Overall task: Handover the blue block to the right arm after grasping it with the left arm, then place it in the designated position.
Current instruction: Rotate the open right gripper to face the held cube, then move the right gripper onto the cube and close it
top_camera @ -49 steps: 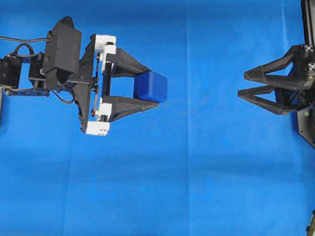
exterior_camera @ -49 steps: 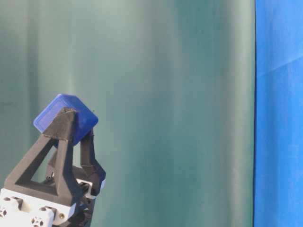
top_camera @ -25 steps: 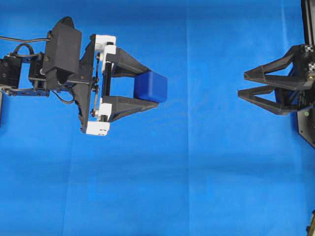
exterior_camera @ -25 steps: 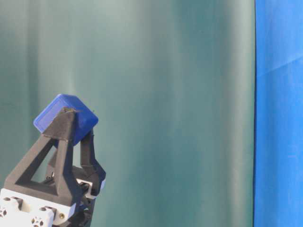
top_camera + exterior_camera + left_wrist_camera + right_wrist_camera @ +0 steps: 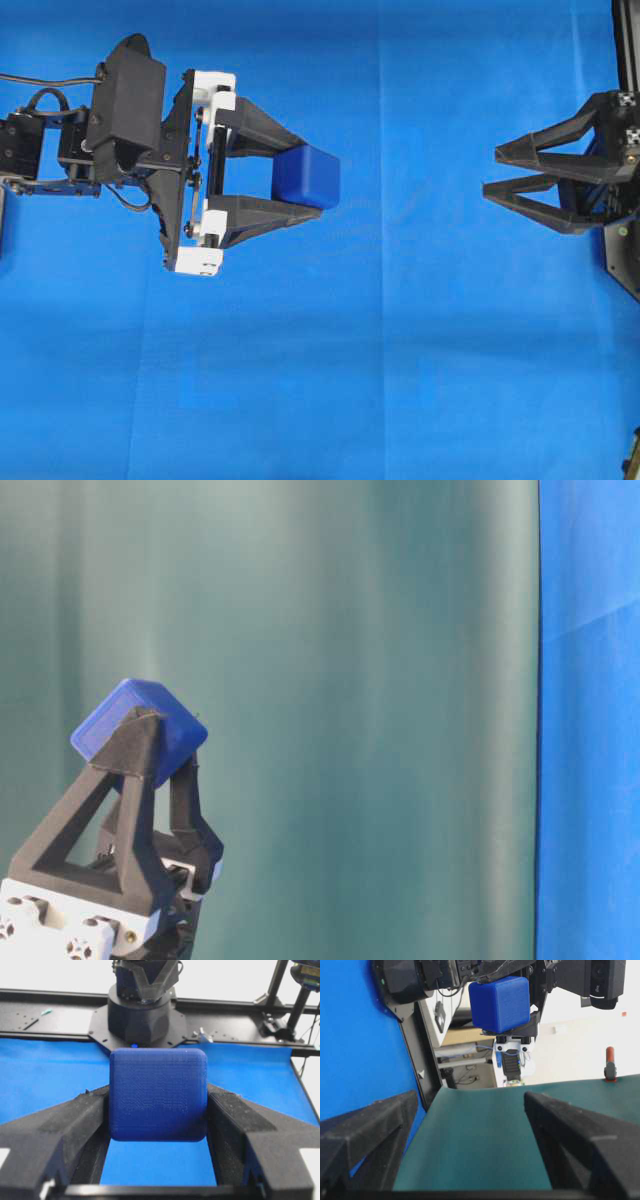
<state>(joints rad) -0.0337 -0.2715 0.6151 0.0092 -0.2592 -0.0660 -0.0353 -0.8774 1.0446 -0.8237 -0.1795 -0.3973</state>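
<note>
Overhead | left claw (image 5: 318,181) grips blue block (image 5: 308,177) | apparently unchanged since earlier

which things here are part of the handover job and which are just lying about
Part of the job:
- blue block, clamped in the left claw
- right claw, open, facing the block across a gap

Just there:
- blue cloth
- green backdrop
- black frame beyond the cloth

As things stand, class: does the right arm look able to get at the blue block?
Probably yes. The blue block sits between the left end effector's fingers, its outer face uncovered. The right end effector is open, faces it, and only bare blue cloth shows between them.
</note>
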